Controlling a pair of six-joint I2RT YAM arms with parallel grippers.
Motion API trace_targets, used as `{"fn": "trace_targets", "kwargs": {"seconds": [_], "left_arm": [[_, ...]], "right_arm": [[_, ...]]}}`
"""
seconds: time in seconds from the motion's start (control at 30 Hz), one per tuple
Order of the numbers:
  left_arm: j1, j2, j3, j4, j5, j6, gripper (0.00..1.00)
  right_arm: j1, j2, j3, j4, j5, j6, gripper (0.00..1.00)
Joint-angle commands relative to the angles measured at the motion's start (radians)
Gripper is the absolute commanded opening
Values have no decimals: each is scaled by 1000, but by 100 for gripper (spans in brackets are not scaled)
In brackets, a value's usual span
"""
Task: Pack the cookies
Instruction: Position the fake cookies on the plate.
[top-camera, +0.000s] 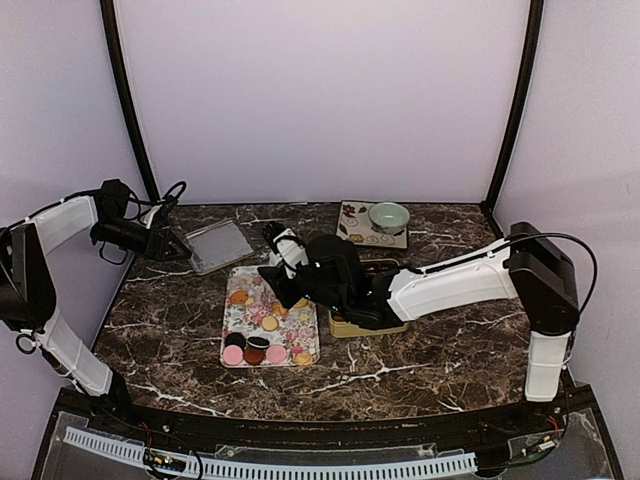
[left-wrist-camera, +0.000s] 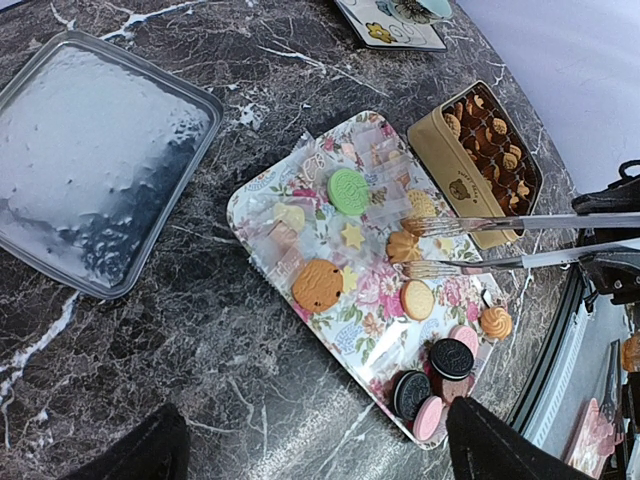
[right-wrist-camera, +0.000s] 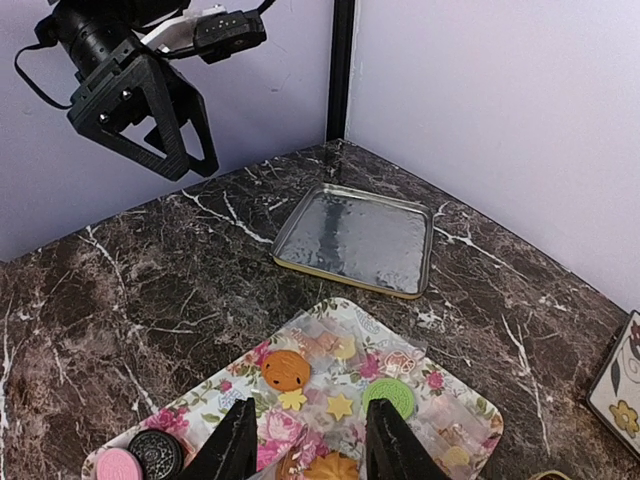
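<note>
Your right gripper (right-wrist-camera: 310, 420) sits part-open, holding metal tongs, over 1 tan cookie (right-wrist-camera: 330, 468): centre it, squeeze gently. Left gripper (right-wrist-camera: 195, 172) hangs wide, empty.

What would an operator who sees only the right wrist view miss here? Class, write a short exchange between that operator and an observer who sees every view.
Operator: I see the flowery tray, but where do the cookies go?
Observer: A gold tin sits beside the tray, already holding brown cookies.
Operator: Anything else outside my frame?
Observer: A green bowl stands on a patterned plate, beyond the tin.
</note>
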Motion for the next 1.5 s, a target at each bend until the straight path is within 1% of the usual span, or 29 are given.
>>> {"fn": "trace_targets", "kwargs": {"seconds": [0.0,0.17,0.33,0.6,0.9,1.23,1.47], "left_arm": [[6,-34,-2,-29,20,8,92],[7,-37,0,-30,19,8,92],[6,-42,-1,-32,18,8,92],[7,-41,-3,-32,17,9,92],[7,-45,-2,-38,8,19,92],[7,-39,-5,-33,14,17,92],[7,-44,-3,-38,10,20,91]], "right_arm": [[18,-66,-47,-18,26,8,37],[18,-95,-62,-15,65,-14,37],[15,-93,-46,-27,64,-25,37],[7,-38,8,4,41,-19,37],[3,41,118,24,12,-23,37],[-18,41,92,34,50,-70,37],[-32,46,106,42,35,-73,37]]}}
